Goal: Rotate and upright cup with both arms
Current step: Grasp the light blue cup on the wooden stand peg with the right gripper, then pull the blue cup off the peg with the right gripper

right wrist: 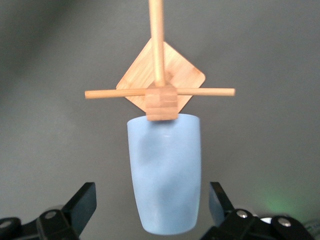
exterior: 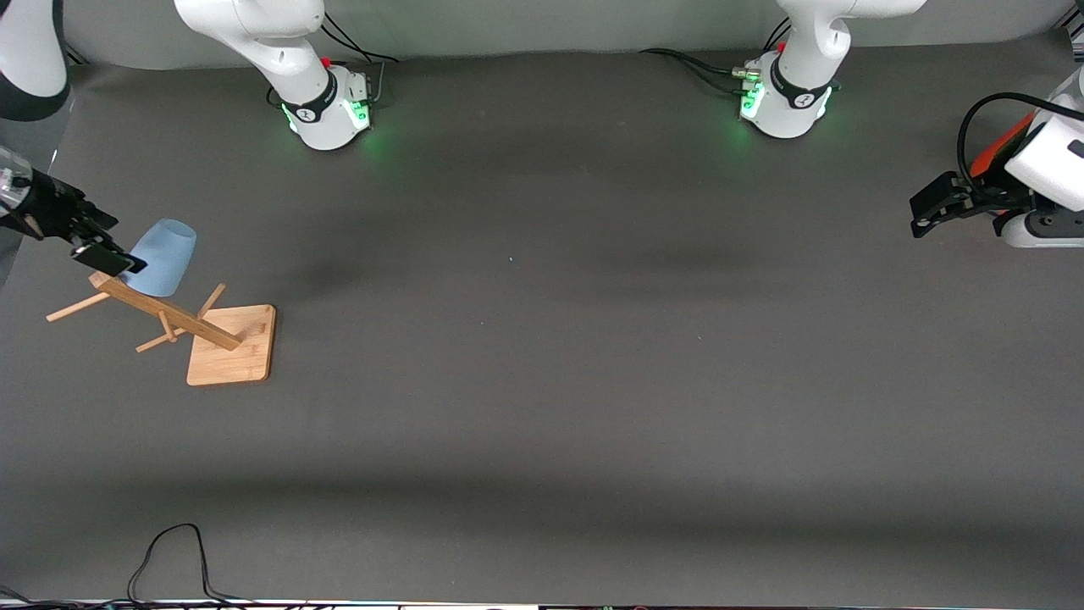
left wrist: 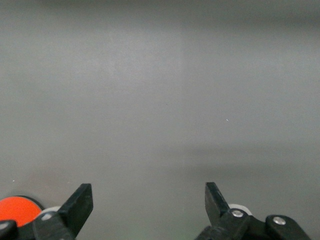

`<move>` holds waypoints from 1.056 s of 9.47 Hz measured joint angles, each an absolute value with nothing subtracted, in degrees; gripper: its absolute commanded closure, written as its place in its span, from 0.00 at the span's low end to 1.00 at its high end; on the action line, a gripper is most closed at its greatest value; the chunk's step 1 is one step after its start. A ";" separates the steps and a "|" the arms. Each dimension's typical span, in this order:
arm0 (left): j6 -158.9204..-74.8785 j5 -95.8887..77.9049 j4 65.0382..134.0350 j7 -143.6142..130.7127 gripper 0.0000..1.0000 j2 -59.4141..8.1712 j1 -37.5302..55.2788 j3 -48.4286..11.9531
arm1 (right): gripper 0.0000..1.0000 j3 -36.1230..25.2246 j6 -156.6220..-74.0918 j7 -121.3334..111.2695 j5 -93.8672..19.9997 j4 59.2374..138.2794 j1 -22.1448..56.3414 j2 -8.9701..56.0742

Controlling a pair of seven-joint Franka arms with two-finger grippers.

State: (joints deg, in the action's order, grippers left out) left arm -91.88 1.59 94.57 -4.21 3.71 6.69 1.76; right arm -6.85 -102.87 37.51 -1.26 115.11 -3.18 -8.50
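The pale blue cup [exterior: 165, 257] hangs tilted on a peg of the wooden rack [exterior: 233, 346] at the right arm's end of the table. In the right wrist view the cup [right wrist: 165, 175] sits just below the rack's crossed pegs [right wrist: 160, 100]. Its narrower closed end points toward the camera. My right gripper [exterior: 114, 256] is open at that end of the cup. Its fingers [right wrist: 82, 200] stand on either side with a gap showing on both sides [right wrist: 152, 197]. My left gripper [exterior: 921, 216] is open and empty over bare mat at the left arm's end [left wrist: 148, 195], waiting.
The rack's square base [right wrist: 187, 75] rests on the dark grey mat [exterior: 542, 339]. A black cable [exterior: 174, 555] loops at the table's edge nearest the front camera. An orange part [exterior: 999, 152] shows on the left arm's wrist.
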 measured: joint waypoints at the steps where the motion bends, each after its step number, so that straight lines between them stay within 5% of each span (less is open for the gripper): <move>1: -91.88 1.59 94.58 -4.21 0.00 3.71 6.69 1.75 | 0.00 -7.45 -104.66 35.46 -2.16 116.56 -3.18 -8.55; 6: -91.88 1.59 94.59 -4.21 0.00 3.62 6.69 1.75 | 0.00 -8.08 -112.52 34.01 -2.43 122.47 -3.05 -7.74; 8: -91.88 1.59 94.59 -4.21 0.00 3.62 6.69 1.75 | 0.31 -8.08 -112.79 34.00 -2.43 122.49 -2.75 -6.82; 10: -91.88 1.59 94.59 -4.21 0.00 3.62 6.69 1.75 | 0.37 -8.08 -112.83 34.00 -2.43 122.48 -2.68 -6.66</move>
